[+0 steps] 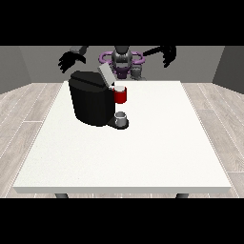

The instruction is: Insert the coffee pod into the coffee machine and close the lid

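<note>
The robot hand at the view's left (70,60) hangs in the air above and behind the coffee machine (93,102), its fingers spread and drooping downward, relaxed, holding nothing and touching nothing. Its arm runs out sideways from the shoulder, bent so the hand sits well above the surface (143,143). The robot hand at the view's right (169,55) is likewise raised, fingers splayed and slack, empty, well apart from everything on the surface; its arm also stretches outward from the robot's torso (122,59) at about shoulder height.

Below the left-side hand, the black coffee machine stands at the far left part of the white surface. Its grey lid (106,74) is tilted up and open. A red holder part (121,95) projects from the machine's front on the side toward the view's middle, with a pale round top that may be the coffee pod (119,87); whether it is the pod cannot be told for sure. A small grey cup (121,118) sits on the machine's base just beneath it.
</note>
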Available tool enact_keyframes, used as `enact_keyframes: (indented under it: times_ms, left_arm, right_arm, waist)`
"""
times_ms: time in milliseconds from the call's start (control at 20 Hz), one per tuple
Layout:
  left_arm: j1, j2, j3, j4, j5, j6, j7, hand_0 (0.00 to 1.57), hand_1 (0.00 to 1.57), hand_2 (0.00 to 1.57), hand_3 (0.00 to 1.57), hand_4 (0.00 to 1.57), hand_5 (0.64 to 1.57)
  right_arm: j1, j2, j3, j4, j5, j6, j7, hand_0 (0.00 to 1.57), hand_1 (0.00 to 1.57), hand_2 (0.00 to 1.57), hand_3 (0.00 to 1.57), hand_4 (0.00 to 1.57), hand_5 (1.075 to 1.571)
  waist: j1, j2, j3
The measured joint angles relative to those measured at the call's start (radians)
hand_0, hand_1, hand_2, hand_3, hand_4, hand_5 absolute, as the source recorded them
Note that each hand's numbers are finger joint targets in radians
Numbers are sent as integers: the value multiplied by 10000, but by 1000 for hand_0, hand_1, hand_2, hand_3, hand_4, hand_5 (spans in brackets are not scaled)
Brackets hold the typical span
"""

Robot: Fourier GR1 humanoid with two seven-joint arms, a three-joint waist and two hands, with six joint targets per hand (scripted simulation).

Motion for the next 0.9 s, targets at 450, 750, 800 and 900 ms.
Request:
enact_keyframes:
  times_ms: [450, 750, 800, 900]
  left_arm:
    - [1530, -639, 371, -406, 1036, -318, 61, 0, 0, 0, 0, 0, 1571]
    - [2378, -1119, 177, -1174, 1610, -682, 157, 0, 0, 0, 0, 0, 1571]
    - [2580, -1133, 141, -1343, 1667, -694, 138, 0, 0, 0, 0, 0, 1571]
    - [2787, -1147, 87, -1703, 1825, -721, 140, 0, 0, 0, 0, 204, 1571]
  right_arm:
    - [-632, -594, 400, -1220, -143, 835, 1070, 0, 0, 0, 0, 0, 1571]
    - [-1064, -728, 633, -1385, -88, 1177, 1370, 0, 0, 0, 0, 0, 1571]
    - [-1087, -759, 704, -1468, -87, 1299, 1416, 0, 0, 0, 0, 137, 1571]
    - [-1378, -794, 820, -1570, 5, 1379, 1547, 0, 0, 0, 0, 238, 1571]
  waist:
    - [589, -829, 1]
    - [1267, -815, 4]
    - [1273, -777, 6]
    - [1323, -566, 5]
